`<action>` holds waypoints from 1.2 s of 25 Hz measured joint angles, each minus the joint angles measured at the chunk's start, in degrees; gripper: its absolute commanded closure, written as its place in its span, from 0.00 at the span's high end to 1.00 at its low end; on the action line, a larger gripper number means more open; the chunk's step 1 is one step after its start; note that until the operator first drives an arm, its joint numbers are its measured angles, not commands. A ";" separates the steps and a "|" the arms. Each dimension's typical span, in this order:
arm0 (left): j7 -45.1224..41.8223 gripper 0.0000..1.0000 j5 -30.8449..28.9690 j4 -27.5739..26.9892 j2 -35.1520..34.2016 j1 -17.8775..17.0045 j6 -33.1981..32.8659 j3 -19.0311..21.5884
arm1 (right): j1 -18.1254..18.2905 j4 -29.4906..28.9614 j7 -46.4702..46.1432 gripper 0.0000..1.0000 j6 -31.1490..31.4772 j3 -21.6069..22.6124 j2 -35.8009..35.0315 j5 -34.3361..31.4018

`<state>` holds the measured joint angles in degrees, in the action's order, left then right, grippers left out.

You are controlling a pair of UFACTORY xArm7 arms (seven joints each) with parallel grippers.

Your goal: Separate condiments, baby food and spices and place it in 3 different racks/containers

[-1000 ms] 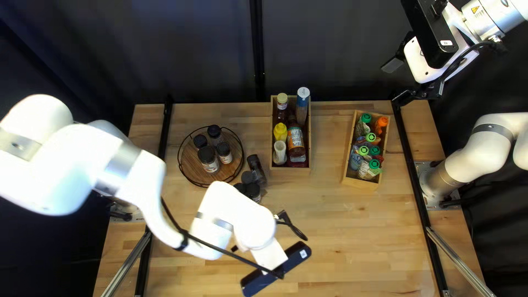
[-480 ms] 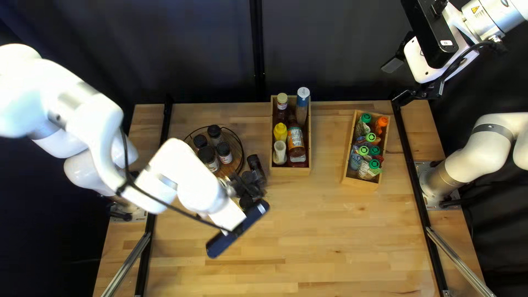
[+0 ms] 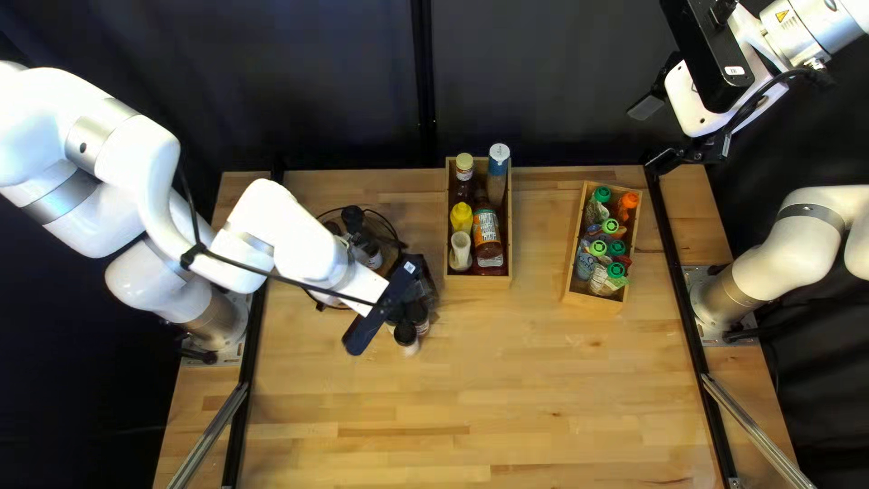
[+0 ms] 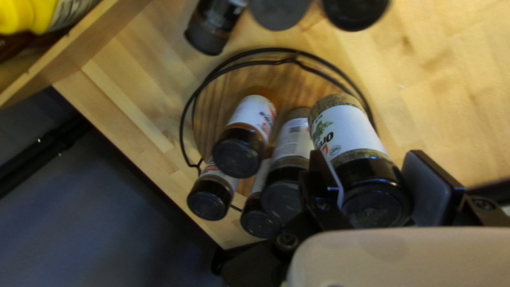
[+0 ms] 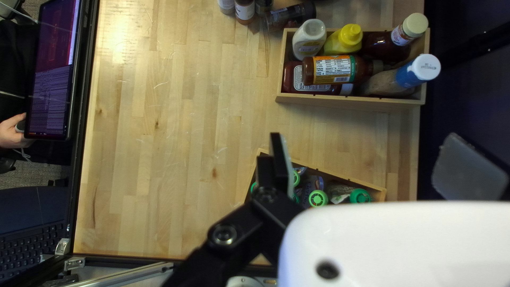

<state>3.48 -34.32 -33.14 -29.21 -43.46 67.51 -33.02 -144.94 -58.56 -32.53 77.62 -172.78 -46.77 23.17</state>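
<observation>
"What's biggest?"

"The wood table (image 3: pixel 543 389). Next is a screen (image 5: pixel 50 69). Only the right wrist view shows that."

"And the round wire rack (image 4: pixel 199 101)?"

"My left arm (image 3: pixel 290 240) hides lots of it in the top left view. The left wrist view shows four spice jars (image 4: pixel 239 151) on its wood bottom."

"What's in the middle box (image 3: pixel 478 282)?"

"Yellow squeeze bottle (image 3: pixel 461 216), white bottle (image 3: pixel 460 252), dark sauce bottles (image 3: pixel 487 233) and a blue-topped one."

"And the right box (image 3: pixel 593 302)?"

"Baby food pouches (image 3: pixel 598 279) with green and orange caps."

"Are the grippers holding stuff?"

"The left gripper (image 3: pixel 347 263) pinches a big spice jar (image 4: pixel 366 159) over the round rack. I can't tell if it touches the wood. The right gripper (image 3: pixel 656 136) is wide apart with nothing in it."

"Anything smaller?"

"A person's hand (image 5: pixel 13 132), just in the right wrist view. Then loose spice jars (image 3: pixel 416 314) beside the round rack."
</observation>
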 measured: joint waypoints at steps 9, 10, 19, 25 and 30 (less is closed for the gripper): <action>-0.06 0.00 -1.01 0.76 2.65 0.81 -3.31 -2.45 | 0.00 0.00 0.00 1.00 0.00 0.00 0.00 0.00; -0.14 0.00 -1.04 0.83 2.86 0.84 -3.54 -2.57 | 0.00 0.00 0.00 1.00 0.00 0.00 0.00 0.00; 0.84 0.11 -0.52 1.19 6.66 0.59 -7.34 -5.24 | 0.00 0.00 0.00 1.00 0.00 0.00 0.00 0.00; 1.02 1.00 0.15 0.81 7.38 0.26 -7.37 -5.45 | 0.00 0.00 0.00 1.00 0.00 0.00 0.00 0.00; 1.96 1.00 1.67 -0.51 7.89 -0.56 -6.86 -5.49 | 0.00 0.00 0.00 1.00 0.00 0.00 0.00 0.00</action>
<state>5.43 -32.65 -33.66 -21.31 -44.02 60.65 -38.51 -144.94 -58.56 -32.53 77.62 -172.78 -46.77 23.17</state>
